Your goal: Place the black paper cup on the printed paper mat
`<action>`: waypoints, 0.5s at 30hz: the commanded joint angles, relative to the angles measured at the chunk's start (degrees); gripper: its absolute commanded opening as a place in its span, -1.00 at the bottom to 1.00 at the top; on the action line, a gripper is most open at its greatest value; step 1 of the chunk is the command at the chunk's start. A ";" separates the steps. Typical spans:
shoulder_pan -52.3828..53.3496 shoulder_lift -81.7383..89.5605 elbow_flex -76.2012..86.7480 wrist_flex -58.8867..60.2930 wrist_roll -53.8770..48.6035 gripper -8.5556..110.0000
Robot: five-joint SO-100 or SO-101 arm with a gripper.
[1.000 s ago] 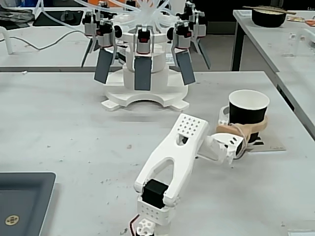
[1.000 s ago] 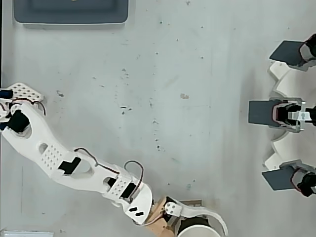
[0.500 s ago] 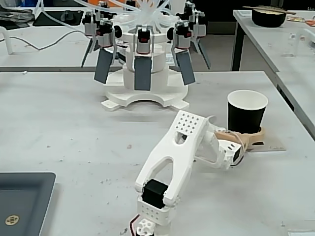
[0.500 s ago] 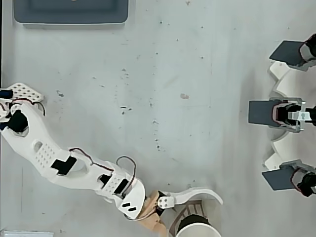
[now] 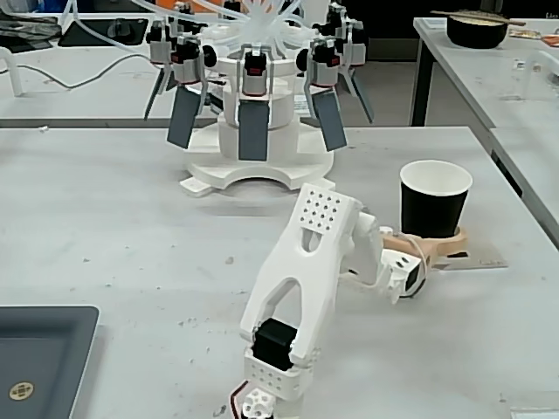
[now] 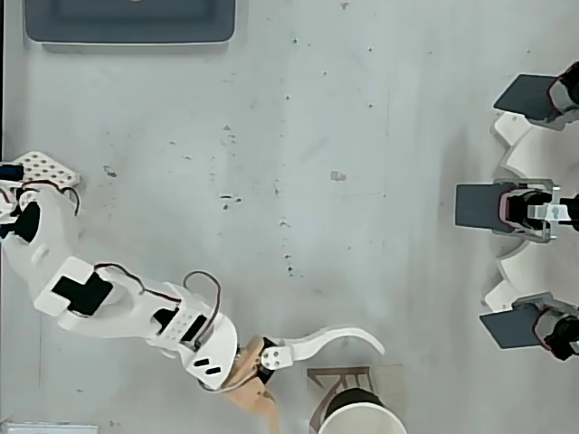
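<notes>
Standing upright on the beige printed paper mat (image 5: 476, 254) near the right edge of the grey table (image 5: 113, 218) in the fixed view, the matte black paper cup with white rim (image 5: 435, 199) sits released; the white two-finger gripper (image 6: 312, 380) is spread wide beside it, its tan finger (image 5: 437, 245) near the base.

Cut by the bottom edge of the overhead view: the black paper cup (image 6: 357, 419), only part of its white rim showing. Mostly covered by that cup in both views: the printed paper mat (image 6: 330, 375), its print too small to read. Hidden behind the arm in the fixed view: one tip of the gripper (image 5: 441, 247). Cropped at lower left: a dark tray (image 5: 39, 353).
</notes>
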 commanded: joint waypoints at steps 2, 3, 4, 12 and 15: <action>1.41 10.11 6.68 -3.25 -0.26 -0.09; 1.58 11.95 8.79 -3.69 -0.26 -0.09; 1.67 13.89 10.90 -3.96 -0.26 -0.09; 1.67 32.52 29.00 -5.27 -0.09 -0.11; 1.49 38.85 35.95 -6.42 -0.09 -0.14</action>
